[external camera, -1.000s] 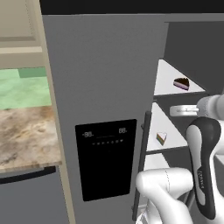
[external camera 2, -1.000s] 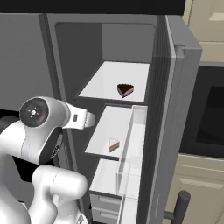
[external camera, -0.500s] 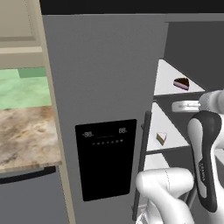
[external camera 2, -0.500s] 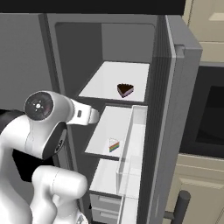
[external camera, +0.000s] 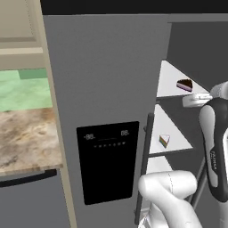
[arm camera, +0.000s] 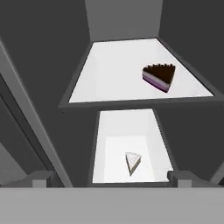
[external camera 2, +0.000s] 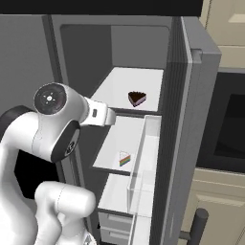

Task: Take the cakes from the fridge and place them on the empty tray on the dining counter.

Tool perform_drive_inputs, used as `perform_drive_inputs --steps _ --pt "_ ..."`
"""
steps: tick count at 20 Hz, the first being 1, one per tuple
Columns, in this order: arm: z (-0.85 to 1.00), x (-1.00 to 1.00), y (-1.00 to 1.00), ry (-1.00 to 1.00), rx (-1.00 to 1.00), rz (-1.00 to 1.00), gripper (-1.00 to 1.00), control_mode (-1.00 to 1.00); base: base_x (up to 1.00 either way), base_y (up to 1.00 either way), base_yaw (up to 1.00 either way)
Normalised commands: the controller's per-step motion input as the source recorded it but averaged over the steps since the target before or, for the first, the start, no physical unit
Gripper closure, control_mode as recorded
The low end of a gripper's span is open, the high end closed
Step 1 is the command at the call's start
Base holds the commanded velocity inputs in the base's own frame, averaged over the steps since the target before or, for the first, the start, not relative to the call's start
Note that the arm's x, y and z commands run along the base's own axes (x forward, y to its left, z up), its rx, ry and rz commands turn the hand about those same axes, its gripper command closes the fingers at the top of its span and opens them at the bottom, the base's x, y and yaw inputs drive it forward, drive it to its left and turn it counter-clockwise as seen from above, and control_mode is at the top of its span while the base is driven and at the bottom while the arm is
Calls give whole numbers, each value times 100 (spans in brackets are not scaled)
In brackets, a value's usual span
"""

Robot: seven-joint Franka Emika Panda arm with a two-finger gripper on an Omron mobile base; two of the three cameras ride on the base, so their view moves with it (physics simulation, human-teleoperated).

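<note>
Compared with one second ago, the arm's wrist has risen and pushed a little more toward the open right side of the fridge (external camera: pixel 107 84); the base has not driven, and both cakes lie where they lay before. From my remote seat I see the gripper (arm camera: pixel 109 177) at the mouth of the compartment, looking in and down over the shelves. Its two dark fingertips (arm camera: pixel 41 178) stand far apart at the bottom of the hand view, so the jaws are fully spread and they hold nothing.

On the upper shelf (arm camera: pixel 113 74) lies the dark cake slice (arm camera: pixel 159 76), with a dark top and lighter purple-white layers, toward the right side of that shelf in the hand view. On the shelf below (arm camera: pixel 127 153) lies the white cake slice (arm camera: pixel 132 162), which shows coloured layers on its cut side in the right base view (external camera 2: pixel 124 158). Each slice is alone on its shelf and the two are well apart. The dark slice also shows in both base views (external camera 2: pixel 137 98), just beyond the wrist in the left one (external camera: pixel 184 84).

The right door (external camera 2: pixel 186 143) is swung open, with a pale bin (external camera 2: pixel 143 162) on its inner side; I cannot tell what is in it. The left door is shut and carries the black dispenser panel (external camera: pixel 109 160). A marble counter (external camera: pixel 24 138) is to the left of the fridge
</note>
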Motion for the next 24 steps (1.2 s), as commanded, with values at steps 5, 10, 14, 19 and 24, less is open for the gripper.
perform_drive_inputs --steps 5,10,14,19,24 --pt "7 10 -8 0 -18 0 -100 -100 0 0 0" --pt "0 8 -18 -3 -23 0 -100 -100 0 0 0" --pt "5 0 -39 -2 -7 0 -100 -100 0 0 0" --pt "12 0 -24 0 8 -2 -100 -100 0 0 0" --pt "7 0 -4 0 16 -4 -100 -100 0 0 0"
